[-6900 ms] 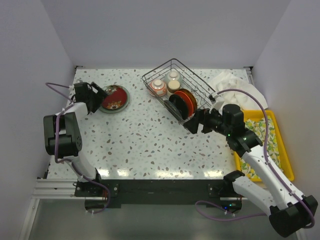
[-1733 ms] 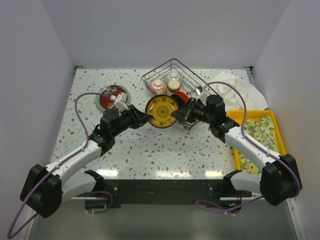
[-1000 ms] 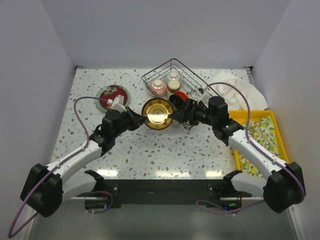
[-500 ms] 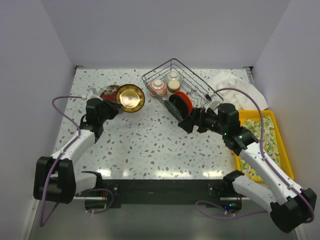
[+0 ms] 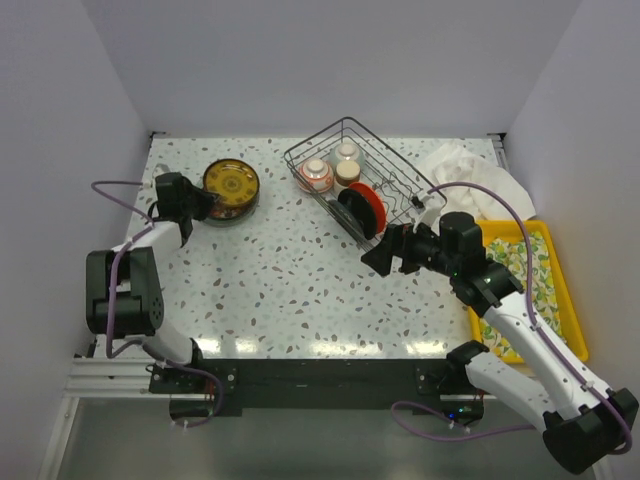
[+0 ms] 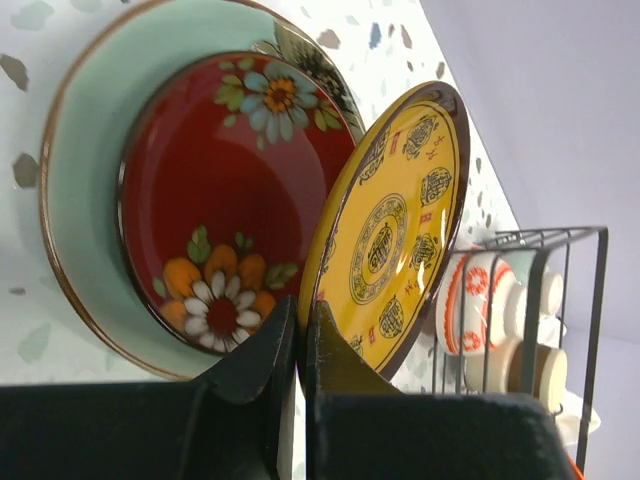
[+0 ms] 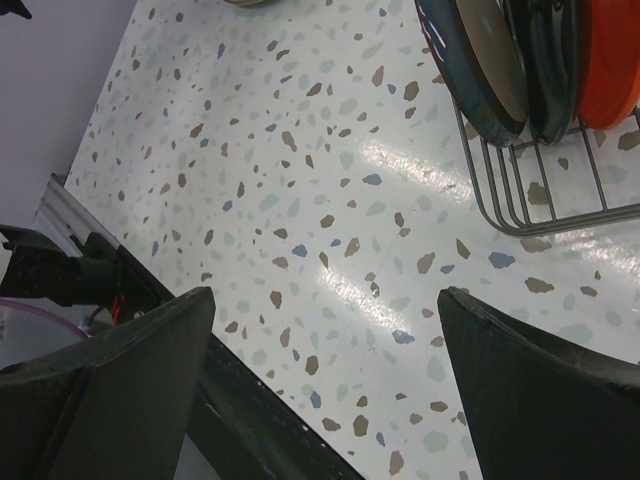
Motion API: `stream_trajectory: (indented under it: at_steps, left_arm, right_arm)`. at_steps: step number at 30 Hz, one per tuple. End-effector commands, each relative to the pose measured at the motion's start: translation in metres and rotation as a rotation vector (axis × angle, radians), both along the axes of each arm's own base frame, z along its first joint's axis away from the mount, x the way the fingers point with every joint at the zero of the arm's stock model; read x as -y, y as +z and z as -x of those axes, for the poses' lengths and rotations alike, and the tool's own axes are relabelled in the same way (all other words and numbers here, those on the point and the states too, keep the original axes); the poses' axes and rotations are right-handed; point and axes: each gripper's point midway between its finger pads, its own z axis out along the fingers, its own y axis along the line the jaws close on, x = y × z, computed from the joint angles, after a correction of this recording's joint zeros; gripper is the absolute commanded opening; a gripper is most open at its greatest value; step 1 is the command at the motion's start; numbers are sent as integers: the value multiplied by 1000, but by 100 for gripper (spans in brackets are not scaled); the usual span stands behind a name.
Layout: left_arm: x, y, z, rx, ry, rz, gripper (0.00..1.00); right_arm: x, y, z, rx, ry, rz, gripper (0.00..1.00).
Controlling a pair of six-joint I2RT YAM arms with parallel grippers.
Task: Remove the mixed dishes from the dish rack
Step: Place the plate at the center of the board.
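Pale terrazzo tabletop (image 5: 300, 290) flecked with brown and grey, glossy under the lights. Plain pale grey walls (image 5: 320, 60) along the top and both sides of the overhead view; black rail (image 5: 320, 385) across the bottom edge.

Outside the rack, at upper left of the overhead view: one round yellow patterned plate (image 5: 232, 183), one glossy red floral plate (image 6: 205, 200), one wide pale teal plate (image 6: 75, 200). At upper right, one crumpled white cloth (image 5: 470, 180); at the right edge, one yellow plastic tray (image 5: 570, 310) with a printed liner.

Inside the dark wire dish rack (image 5: 405, 175), top centre: three plates upright in the dividers, namely one orange-red plate (image 5: 372, 205) and two dark plates (image 7: 478, 60); one red-and-white patterned bowl (image 5: 316, 176); two small cream cups (image 5: 347, 151).

Left pincer (image 6: 300, 340): clamped tight on the lower rim of the round yellow patterned plate, tilted up over the glossy red floral plate, itself lying flat in the wide pale teal plate. Rack well apart, at lower right of the left wrist view behind the held plate.

Right pincer (image 7: 322, 295): spread wide, nothing between the fingers, bare tabletop beneath. Near the rack's bottom corner in the overhead view, just below and left of it; in the right wrist view, rack and its three plates at upper right, apart from both fingers.
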Motion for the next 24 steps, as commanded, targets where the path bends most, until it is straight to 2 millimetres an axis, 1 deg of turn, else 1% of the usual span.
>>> stream_trajectory:
  at_steps: [1, 2, 3, 4, 5, 6, 8, 12, 13, 15, 16, 18, 19, 22, 24]
  left_arm:
    - [-13, 11, -28, 41, -7, 7, 0]
    - [-12, 0, -30, 17, -19, 16, 0]
    - [-12, -5, -30, -1, -25, 16, 0]
    - [-13, -6, -33, -5, -26, 16, 0]
    - [-14, -13, -33, -23, -26, 16, 0]
    - [-16, -17, -33, -31, -24, 9, 0]
    - [-21, -23, -33, -46, -14, 7, 5]
    - [-24, -33, -30, -80, -18, 0, 15]
    - [-26, -34, -30, -84, -16, -3, 18]
    - [-27, -37, -28, -99, -17, -7, 20]
    - [-28, -36, -28, -99, -16, -8, 23]
    - [-30, -36, -26, -104, -16, -24, 25]
    - [-31, -36, -26, -105, -14, -28, 29]
    - [-32, -35, -24, -113, -24, -47, 34]
    - [-31, -36, -21, -123, -34, -60, 36]
  right_arm:
    - [2, 18, -4, 57, -2, 7, 98]
    - [2, 19, -4, 59, -1, 7, 98]
    - [2, 18, -5, 56, -2, 8, 98]
    - [2, 18, -5, 55, -5, 8, 98]
    - [2, 18, -5, 54, -7, 9, 98]
    - [2, 18, -6, 54, -10, 10, 98]
    - [2, 18, -6, 54, -11, 10, 98]
    - [4, 19, -6, 56, -21, 14, 98]
    - [5, 19, -7, 57, -23, 16, 98]
    - [5, 18, -7, 55, -26, 19, 98]
    - [5, 18, -7, 56, -27, 20, 98]
    - [5, 19, -7, 56, -29, 19, 98]
    - [5, 20, -8, 58, -29, 18, 98]
    - [6, 19, -8, 55, -30, 21, 98]
    - [5, 20, -7, 57, -29, 20, 98]
